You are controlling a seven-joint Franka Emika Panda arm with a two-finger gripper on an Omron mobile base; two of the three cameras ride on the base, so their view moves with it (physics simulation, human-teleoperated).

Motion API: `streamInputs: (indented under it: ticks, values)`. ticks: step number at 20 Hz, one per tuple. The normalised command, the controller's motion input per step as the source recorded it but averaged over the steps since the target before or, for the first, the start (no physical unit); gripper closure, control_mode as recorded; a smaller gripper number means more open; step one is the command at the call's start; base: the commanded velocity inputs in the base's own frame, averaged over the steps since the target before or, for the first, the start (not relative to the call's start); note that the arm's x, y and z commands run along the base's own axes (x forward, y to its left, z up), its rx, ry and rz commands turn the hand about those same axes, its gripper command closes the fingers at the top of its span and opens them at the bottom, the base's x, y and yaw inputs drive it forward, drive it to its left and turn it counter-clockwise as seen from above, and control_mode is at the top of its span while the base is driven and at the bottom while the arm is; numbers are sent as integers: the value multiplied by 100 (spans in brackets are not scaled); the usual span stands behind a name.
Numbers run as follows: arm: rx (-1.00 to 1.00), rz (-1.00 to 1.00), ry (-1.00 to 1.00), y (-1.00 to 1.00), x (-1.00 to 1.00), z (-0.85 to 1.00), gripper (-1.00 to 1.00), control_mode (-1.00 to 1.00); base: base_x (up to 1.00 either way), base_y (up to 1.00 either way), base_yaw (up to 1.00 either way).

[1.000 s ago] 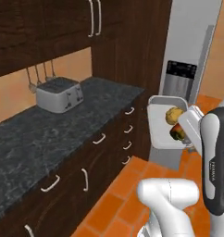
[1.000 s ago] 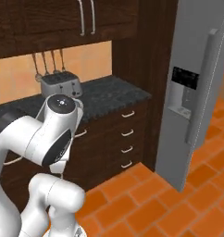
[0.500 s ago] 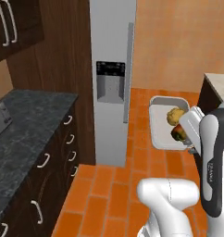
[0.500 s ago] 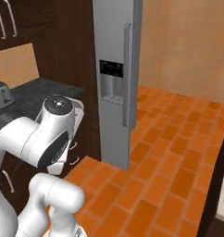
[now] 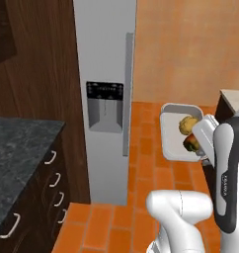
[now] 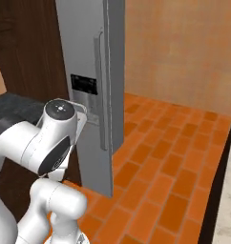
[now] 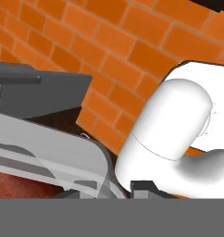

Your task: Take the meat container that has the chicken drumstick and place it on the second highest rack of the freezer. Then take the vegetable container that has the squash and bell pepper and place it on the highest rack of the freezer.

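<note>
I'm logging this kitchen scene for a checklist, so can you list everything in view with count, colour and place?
freezer: one, grey steel, door open, dark dispenser panel, left of centre.
vegetable container: one, white, tilted, held beside the arm on the right.
squash: one, yellow, upper part of the container.
bell pepper: one, red-orange with green, below the squash.
counter: one, dark speckled, lower left.
drawers: several, dark wood, under the counter.
floor: orange brick tiles.
gripper: one, jaws closed on the container's edge.
</note>
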Motion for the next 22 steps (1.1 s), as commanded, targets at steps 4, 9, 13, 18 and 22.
streamInputs:
  ticks: [4, 9, 13, 18, 22]
  values:
    - [0, 0, 0, 0, 0, 0, 100, 100, 91, -56, -10]
    - [0, 0, 0, 0, 0, 0, 100, 100, 90, -61, -5]
    - [0, 0, 0, 0, 0, 0, 100, 100, 84, -70, 0]
    - [0, 0, 0, 0, 0, 0, 100, 100, 98, -58, 7]
    - [0, 0, 0, 0, 0, 0, 100, 100, 100, -48, 22]
